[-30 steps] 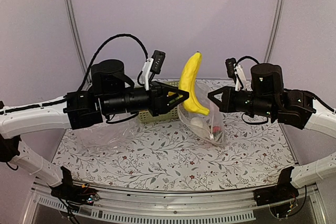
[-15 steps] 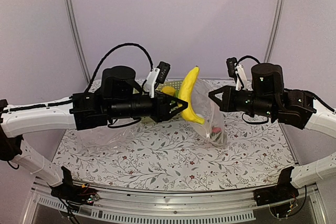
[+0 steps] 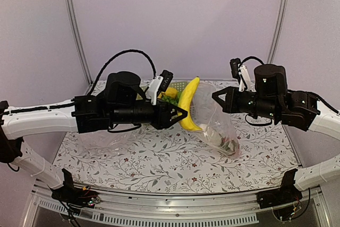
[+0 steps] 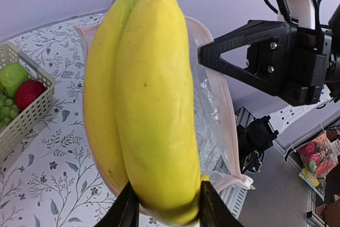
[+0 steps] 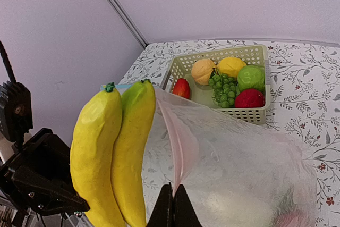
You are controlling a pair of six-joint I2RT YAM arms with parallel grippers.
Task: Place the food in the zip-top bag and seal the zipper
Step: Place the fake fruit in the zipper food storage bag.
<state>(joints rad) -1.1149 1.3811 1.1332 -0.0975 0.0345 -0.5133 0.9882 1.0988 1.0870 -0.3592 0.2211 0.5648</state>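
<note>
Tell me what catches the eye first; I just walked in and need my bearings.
Two yellow bananas, held upright by the left gripper in mid-air, at the mouth of a clear bag. The right gripper pinches the bag's pink rim; behind stands a basket of fruit.

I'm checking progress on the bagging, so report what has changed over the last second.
The left gripper, holding the two bananas throughout, has lowered them toward the mouth of the zip-top bag. The bag's lower end has swung out to the right. The right gripper stays shut on the bag's pink rim, in the same place.
</note>
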